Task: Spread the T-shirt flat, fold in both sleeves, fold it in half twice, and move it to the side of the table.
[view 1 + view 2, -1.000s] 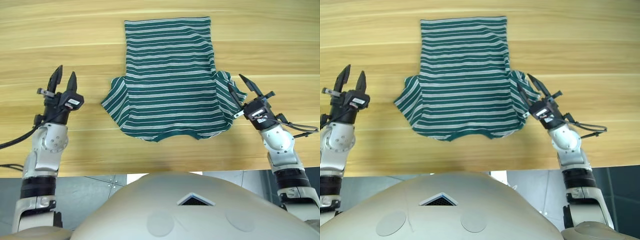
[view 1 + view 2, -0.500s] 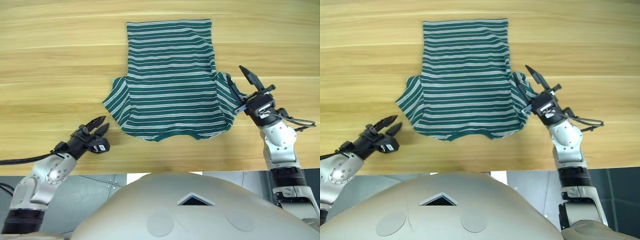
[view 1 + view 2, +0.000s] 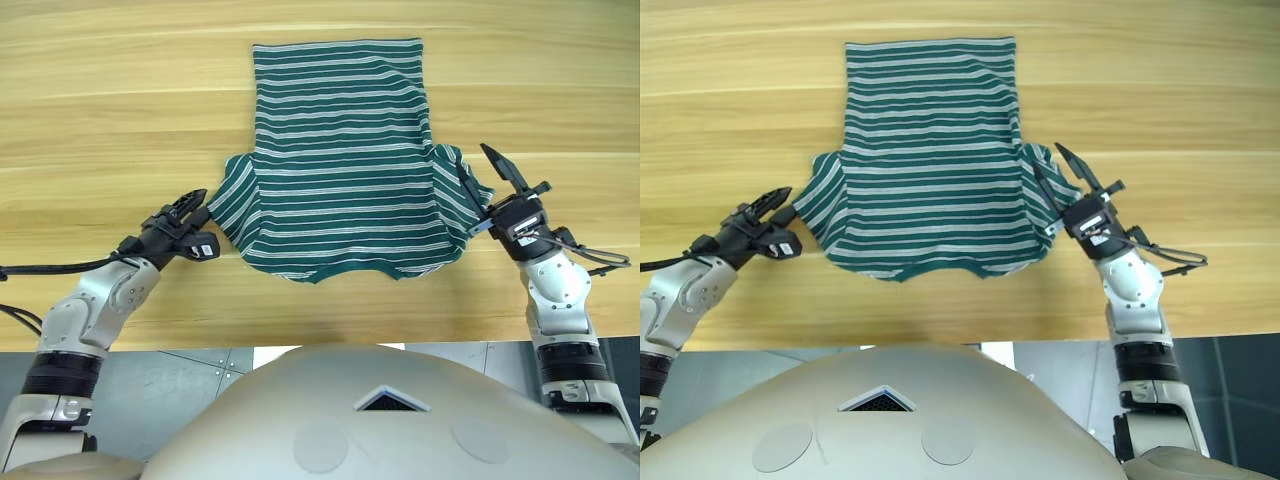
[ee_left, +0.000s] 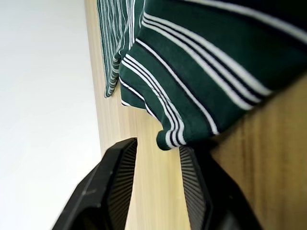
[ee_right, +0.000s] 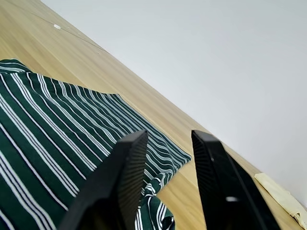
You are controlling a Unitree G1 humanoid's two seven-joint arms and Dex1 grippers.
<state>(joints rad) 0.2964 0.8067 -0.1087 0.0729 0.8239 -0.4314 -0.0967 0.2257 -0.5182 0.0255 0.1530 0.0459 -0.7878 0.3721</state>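
The left gripper (image 3: 196, 206), fingers apart and empty, sits just beside the left sleeve (image 3: 230, 195) of the T-shirt (image 3: 340, 150), which lies spread on the table (image 3: 120, 100). At its right sleeve (image 3: 455, 185) the right gripper (image 3: 473, 160) gapes, holding nothing. The cloth looks light and limp, so pinch each sleeve at its outer hem.

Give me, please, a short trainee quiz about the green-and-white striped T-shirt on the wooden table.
1. True or false: the left gripper is shut on a sleeve of the green white-striped T-shirt.
2. Which shirt edge lies farthest from the robot? A collar; B straight hem; C sleeve.
3. Fill in: the open right gripper stands at the shirt's ____ sleeve.
Key: 1 false, it is open; 2 B; 3 right.
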